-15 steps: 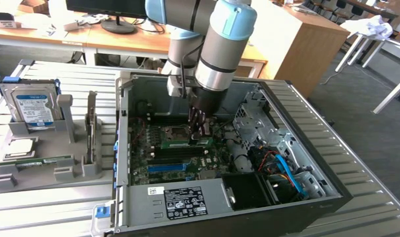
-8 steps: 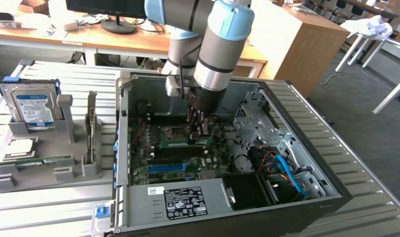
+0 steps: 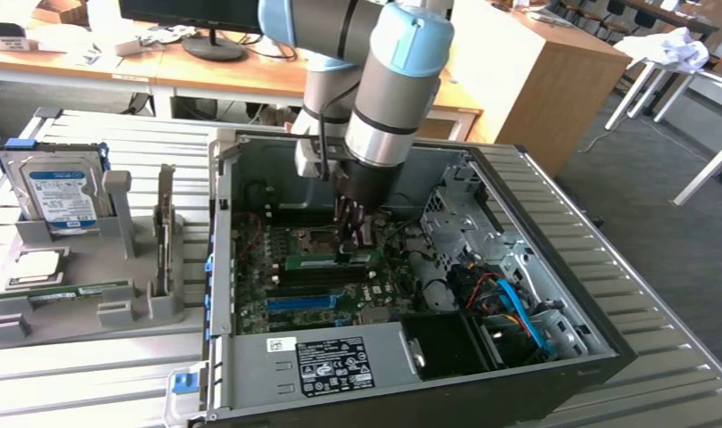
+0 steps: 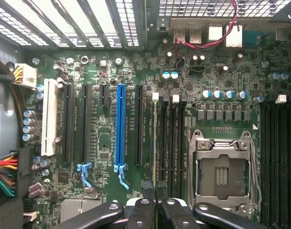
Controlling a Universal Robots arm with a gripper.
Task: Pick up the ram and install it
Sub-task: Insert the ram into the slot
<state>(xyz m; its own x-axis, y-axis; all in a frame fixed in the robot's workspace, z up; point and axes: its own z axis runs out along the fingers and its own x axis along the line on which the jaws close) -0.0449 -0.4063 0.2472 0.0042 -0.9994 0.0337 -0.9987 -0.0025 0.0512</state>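
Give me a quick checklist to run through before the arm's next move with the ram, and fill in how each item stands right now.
1. Grip on the ram: ok, the gripper has its jaws closed on the stick, which the wrist view sees edge-on.
2. Alignment: ok, the ram runs parallel to the memory slots.
3. Fully seated in a slot: cannot tell.
4. White latch at the slot's end open: cannot tell.
5. Processor socket apart from the jaws: ok, it sits off to the side.
6. Red wire away from the ram: ok, it lies by the rear ports.
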